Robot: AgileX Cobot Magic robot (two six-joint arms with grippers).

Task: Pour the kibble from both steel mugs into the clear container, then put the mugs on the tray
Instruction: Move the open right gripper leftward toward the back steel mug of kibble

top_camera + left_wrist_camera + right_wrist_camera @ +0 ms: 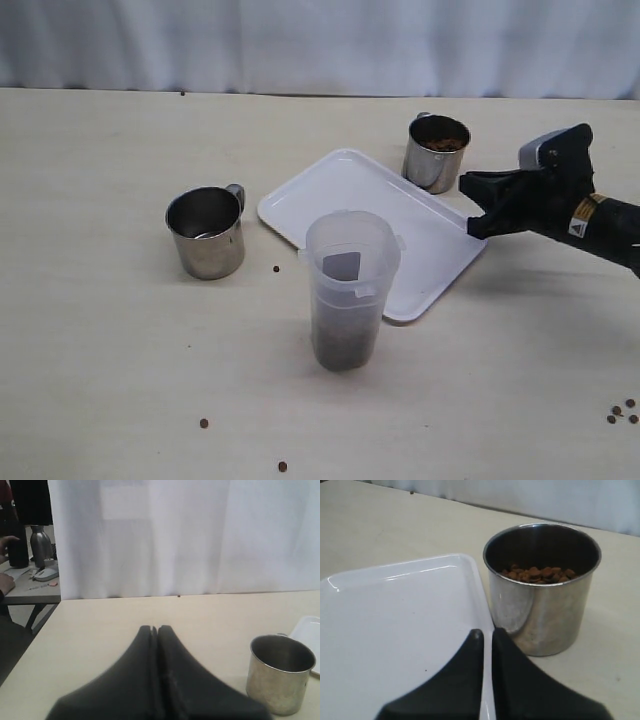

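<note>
Pale bench [100, 350], white curtain [320, 40] behind. Left fingers [140, 655] and right fingers [470, 675] both closed, holding nothing. Clear container [350, 270] with kibble [343, 345] mid-bench, just in front of tray [340, 190]; full steel mug [437, 152] toward back edge, empty steel mug [206, 233] left of tray.

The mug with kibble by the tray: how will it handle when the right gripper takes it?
The steel mug looks rigid, but its polished wall may slip in a grip. The kibble sits below the rim, so it is probably bottom-heavy and steady; the loose pellets would likely spill if it tilts. A push might slide it against the tray.
</note>
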